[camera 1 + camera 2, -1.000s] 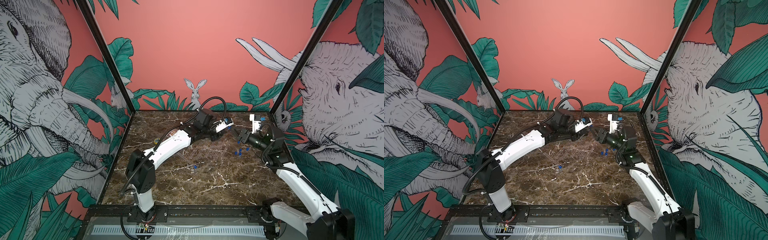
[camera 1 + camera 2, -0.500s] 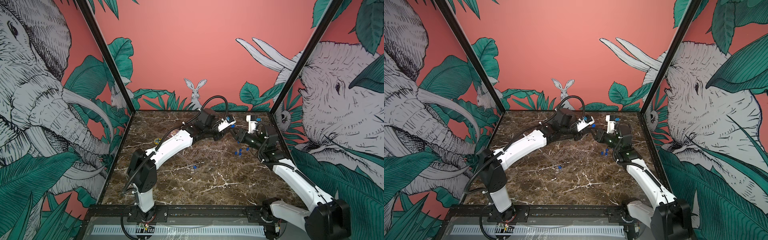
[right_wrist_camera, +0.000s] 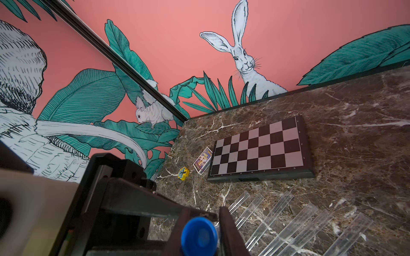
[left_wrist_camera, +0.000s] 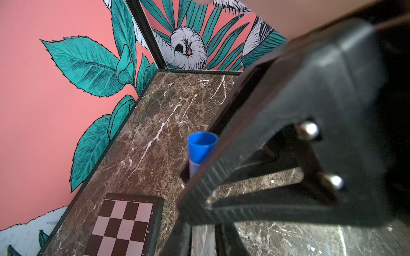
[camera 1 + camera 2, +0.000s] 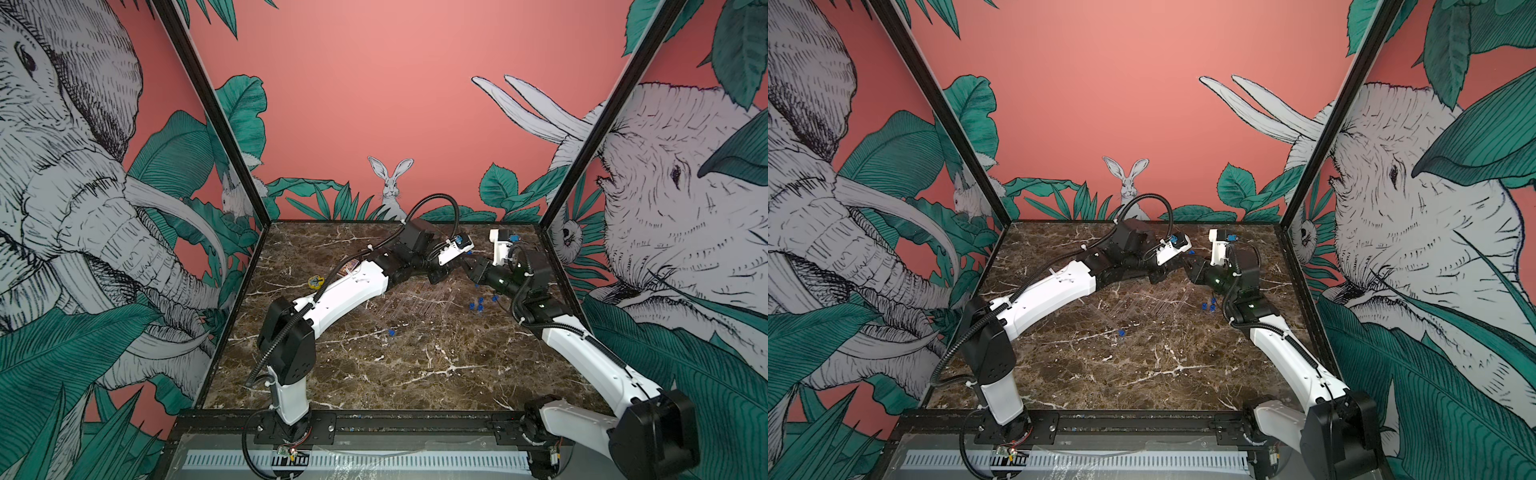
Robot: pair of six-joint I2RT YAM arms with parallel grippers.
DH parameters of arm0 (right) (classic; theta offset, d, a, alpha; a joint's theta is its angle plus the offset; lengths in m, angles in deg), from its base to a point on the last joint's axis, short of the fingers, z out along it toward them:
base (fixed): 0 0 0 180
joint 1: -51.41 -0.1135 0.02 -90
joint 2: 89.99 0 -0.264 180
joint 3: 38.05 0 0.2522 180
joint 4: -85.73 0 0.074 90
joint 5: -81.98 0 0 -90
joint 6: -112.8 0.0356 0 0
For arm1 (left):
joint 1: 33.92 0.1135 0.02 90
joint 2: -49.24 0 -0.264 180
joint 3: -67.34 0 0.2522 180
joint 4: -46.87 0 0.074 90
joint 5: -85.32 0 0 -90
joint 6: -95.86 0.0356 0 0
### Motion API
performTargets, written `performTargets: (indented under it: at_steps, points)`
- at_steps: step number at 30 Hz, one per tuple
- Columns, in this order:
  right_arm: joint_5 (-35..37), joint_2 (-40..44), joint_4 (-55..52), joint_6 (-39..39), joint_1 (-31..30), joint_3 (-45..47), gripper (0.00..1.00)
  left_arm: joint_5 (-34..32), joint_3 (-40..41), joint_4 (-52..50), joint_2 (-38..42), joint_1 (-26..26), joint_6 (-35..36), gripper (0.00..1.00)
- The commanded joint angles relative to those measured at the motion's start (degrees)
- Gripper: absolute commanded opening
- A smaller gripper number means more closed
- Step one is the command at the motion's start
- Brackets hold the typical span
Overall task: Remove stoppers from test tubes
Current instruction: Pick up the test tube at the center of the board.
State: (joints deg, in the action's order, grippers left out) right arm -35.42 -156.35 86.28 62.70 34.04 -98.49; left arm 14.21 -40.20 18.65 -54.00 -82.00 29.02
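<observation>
Yellow toy piece (image 5: 316, 281) is sitting far left on the marble tabletop (image 5: 415, 374), with a card box (image 3: 203, 160) and a chessboard (image 3: 259, 150) just beside it. A clear test tube (image 4: 193, 166) is being pinched off the tabletop by the left hand (image 4: 202, 235), with a blue stopper (image 4: 202, 143) seated in its mouth. That stopper is being clamped between the fingers of the right hand (image 3: 200, 221). Empty tubes (image 3: 288, 221) are lying in a row under the hands. Loose stoppers (image 5: 478, 305) are scattered to their right, with one more lying apart, nearer the front.
</observation>
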Motion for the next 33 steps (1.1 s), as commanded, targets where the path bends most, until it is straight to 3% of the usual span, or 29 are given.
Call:
performTargets:
  at_steps: [1,5,8,9,10,19,26,33]
  points:
    - [1.2,-0.5,3.9,0.6,-0.2,-1.4,0.15,1.8,-2.0,-0.6,1.2,-1.1,0.9,0.24]
    - [2.0,-0.1,4.3,0.5,-0.2,-1.2,0.12,1.5,-1.2,-0.3,1.7,-1.2,1.1,0.31]
    - [2.7,0.6,3.8,0.3,-0.1,-1.5,0.1,1.0,-0.5,0.2,2.2,-1.2,1.1,0.43]
    - [2.8,1.0,3.5,0.3,-0.1,-1.7,0.1,0.2,0.3,0.9,2.6,-1.4,1.2,0.86]
    - [2.9,1.4,3.1,0.2,-0.1,-1.9,0.09,-1.2,1.4,2.3,3.1,-1.6,1.2,0.99]
    - [2.3,5.7,-0.1,0.5,-0.2,-2.6,0.09,-4.0,1.6,6.6,1.7,-1.8,-1.6,1.0]
    - [2.4,8.9,-3.5,-0.3,0.0,-2.5,0.09,-1.4,0.8,9.5,0.1,-1.8,-3.6,0.99]
    - [1.9,9.2,-3.7,0.5,0.1,-2.1,0.09,1.4,-1.5,6.7,-1.3,-1.9,-2.2,0.81]
